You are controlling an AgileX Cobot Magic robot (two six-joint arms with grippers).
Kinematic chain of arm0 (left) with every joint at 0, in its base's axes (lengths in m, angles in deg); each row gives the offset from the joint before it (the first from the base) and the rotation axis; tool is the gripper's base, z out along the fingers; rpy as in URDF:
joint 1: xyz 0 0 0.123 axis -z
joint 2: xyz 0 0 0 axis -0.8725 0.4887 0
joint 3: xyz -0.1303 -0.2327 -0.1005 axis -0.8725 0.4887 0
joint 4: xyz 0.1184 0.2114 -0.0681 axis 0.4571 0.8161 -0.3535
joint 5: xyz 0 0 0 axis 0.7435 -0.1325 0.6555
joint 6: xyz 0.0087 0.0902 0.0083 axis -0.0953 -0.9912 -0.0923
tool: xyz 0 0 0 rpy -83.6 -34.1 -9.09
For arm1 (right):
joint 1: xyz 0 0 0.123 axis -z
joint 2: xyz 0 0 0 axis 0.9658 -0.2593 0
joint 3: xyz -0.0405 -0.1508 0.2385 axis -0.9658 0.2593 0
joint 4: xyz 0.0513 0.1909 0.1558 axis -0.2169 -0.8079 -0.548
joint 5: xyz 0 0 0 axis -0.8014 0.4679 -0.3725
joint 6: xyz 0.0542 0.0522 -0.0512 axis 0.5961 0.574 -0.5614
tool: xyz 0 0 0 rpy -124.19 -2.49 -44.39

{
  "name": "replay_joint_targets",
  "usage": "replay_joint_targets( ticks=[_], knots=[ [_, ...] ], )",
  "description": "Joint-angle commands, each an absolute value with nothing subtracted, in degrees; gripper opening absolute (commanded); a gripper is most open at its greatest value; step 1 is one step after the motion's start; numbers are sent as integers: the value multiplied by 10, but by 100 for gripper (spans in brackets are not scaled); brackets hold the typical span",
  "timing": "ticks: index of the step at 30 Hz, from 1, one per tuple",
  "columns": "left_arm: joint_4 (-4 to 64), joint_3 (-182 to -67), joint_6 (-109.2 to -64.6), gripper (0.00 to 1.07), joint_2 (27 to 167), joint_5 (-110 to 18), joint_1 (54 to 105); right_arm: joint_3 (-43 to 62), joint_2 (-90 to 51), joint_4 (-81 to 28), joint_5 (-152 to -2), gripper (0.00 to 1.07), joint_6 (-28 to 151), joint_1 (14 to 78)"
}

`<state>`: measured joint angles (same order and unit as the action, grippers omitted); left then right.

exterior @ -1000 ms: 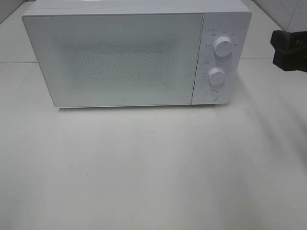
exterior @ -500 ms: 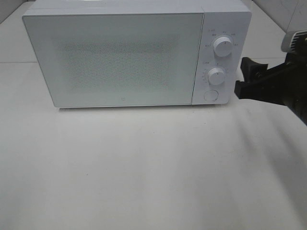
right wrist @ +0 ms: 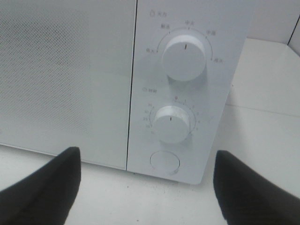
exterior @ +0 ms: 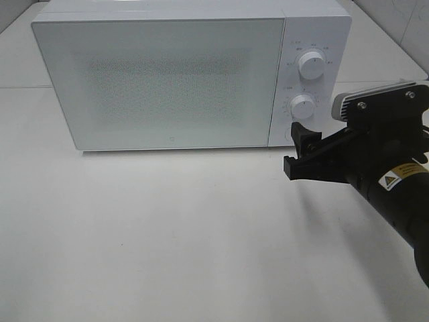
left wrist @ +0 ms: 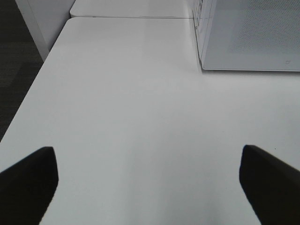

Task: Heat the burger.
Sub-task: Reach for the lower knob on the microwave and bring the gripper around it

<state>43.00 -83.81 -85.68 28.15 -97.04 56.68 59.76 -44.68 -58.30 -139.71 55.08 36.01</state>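
The burger is out of view in every frame. The white microwave (exterior: 167,80) stands at the back of the table with its door (right wrist: 61,70) closed. My right gripper (exterior: 295,149) is open and empty, just in front of the control panel's lower part. In the right wrist view my right gripper (right wrist: 146,161) frames the lower knob (right wrist: 172,123) and the round button (right wrist: 165,162). The upper knob (right wrist: 183,57) sits above them. My left gripper (left wrist: 147,154) is open and empty over bare table, to the left of the microwave (left wrist: 253,37).
The white table (exterior: 167,235) stretches in front of the microwave. Its left edge (left wrist: 33,93) drops to a dark floor. A seam (left wrist: 131,18) joins a second table behind, and a white wall stands at the back right.
My right arm has swung in from the right edge, leftward and toward the microwave's control panel. The jaws stayed open. Nothing else has moved.
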Motion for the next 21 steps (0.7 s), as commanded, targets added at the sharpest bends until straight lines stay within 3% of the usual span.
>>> replay_joint_targets(
  ticks=[1, 21],
  knots=[
    [426, -838, -857, 98, 273, -963, 564, 598, -473, -580, -1421, 74, 582, 359],
    [426, -838, -857, 98, 273, -963, 564, 594, -567, -597, -1548, 73, 637, 361]
  ],
)
